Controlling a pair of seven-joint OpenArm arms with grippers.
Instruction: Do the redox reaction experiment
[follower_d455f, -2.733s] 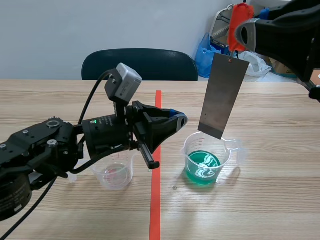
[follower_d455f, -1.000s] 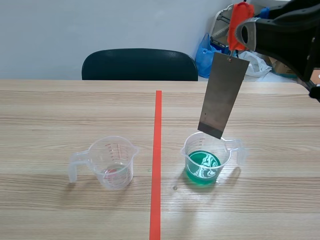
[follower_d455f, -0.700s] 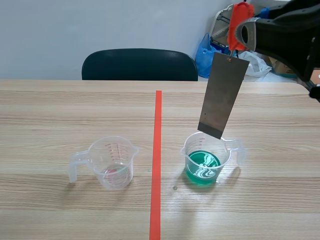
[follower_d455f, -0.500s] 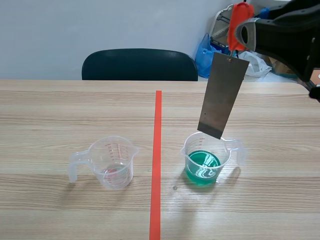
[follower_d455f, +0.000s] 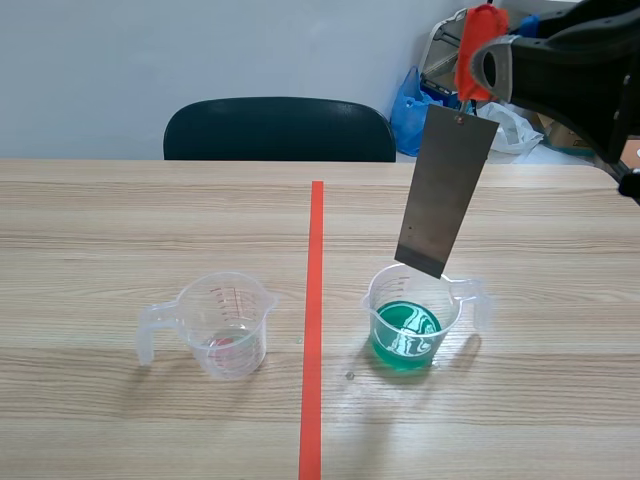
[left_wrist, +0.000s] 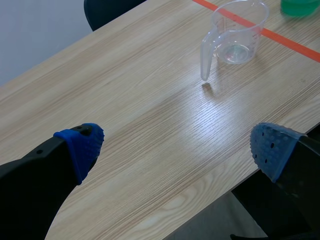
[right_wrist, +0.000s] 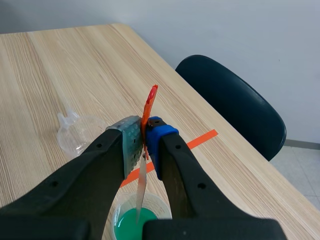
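Matt grey metal plate (follower_d455f: 444, 190), clear plastic jugs (follower_d455f: 225, 320), wood-grain tbl (follower_d455f: 120, 220)

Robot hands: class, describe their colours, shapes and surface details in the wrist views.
The left hand has two thick black fingers tipped with blue dotted pads. The right hand is black too, with one grey-green pad and one blue.

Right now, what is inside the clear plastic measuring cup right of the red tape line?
Green liquid covers the clear plastic measuring cup's bottom. The hanging grey metal plate hides part of the far rim; whether its edge reaches inside is unclear.
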